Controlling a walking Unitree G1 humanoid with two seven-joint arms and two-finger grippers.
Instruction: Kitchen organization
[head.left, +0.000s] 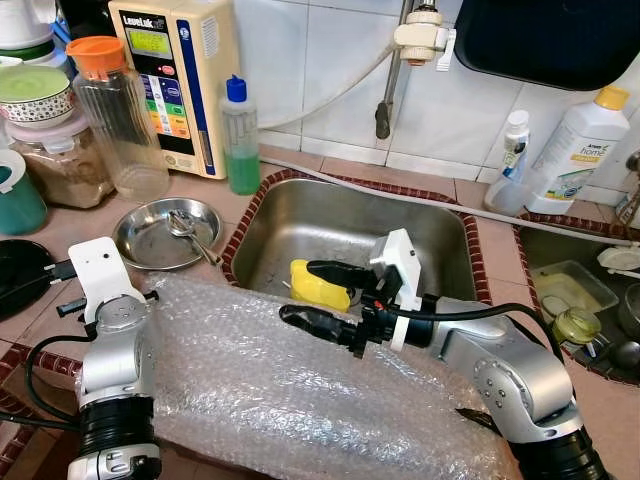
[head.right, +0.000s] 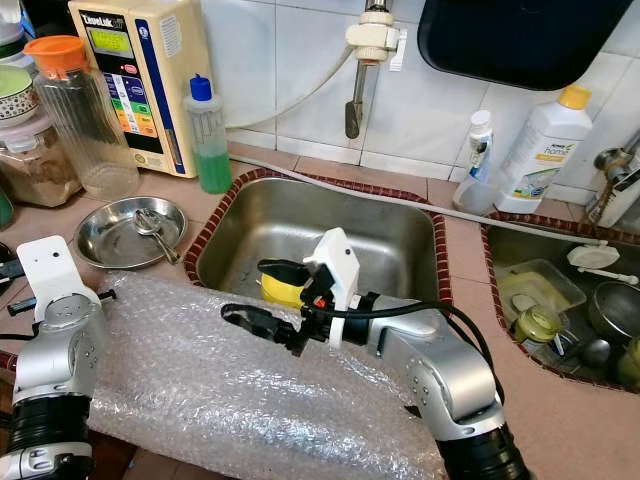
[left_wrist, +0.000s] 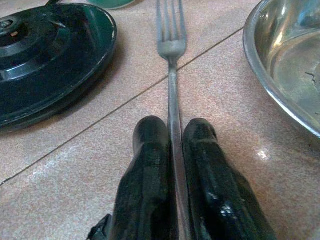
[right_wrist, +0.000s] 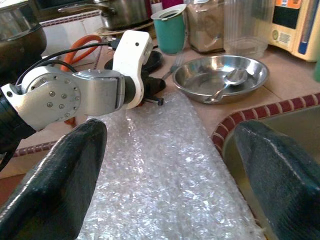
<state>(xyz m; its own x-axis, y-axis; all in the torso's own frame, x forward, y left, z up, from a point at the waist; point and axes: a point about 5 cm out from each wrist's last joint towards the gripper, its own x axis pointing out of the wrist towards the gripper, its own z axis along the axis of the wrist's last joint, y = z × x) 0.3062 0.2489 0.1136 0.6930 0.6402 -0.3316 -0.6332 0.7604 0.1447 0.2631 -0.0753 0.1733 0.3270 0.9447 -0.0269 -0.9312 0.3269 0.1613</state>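
A tiled kitchen counter (head.left: 60, 235) of pinkish stone runs along a white-tiled wall, with a steel sink (head.left: 340, 225) sunk into it and edged in red-brown mosaic. A sheet of bubble wrap (head.left: 270, 380) lies across the counter in front of the sink, its far edge reaching the sink's rim. The left gripper (left_wrist: 172, 150) is down at the counter left of the wrap, its two black fingers (left_wrist: 150, 165) pressed together on the handle of a fork (left_wrist: 170, 45); the fork lies flat on the tiles with its tines pointing away, between a dark round lid (left_wrist: 45, 55) and a steel plate (head.left: 165, 232). That plate holds a spoon (head.left: 185, 230). The right gripper (head.left: 315, 295) hovers over the near edge of the sink and the wrap, its fingers spread wide apart and holding nothing. A yellow object (head.left: 318, 285) sits in the sink just behind it. Against the wall stand a green liquid bottle (head.left: 240, 140) with a blue cap, a clear jar (head.left: 120, 120) with an orange lid, and a cream appliance (head.left: 180, 80).
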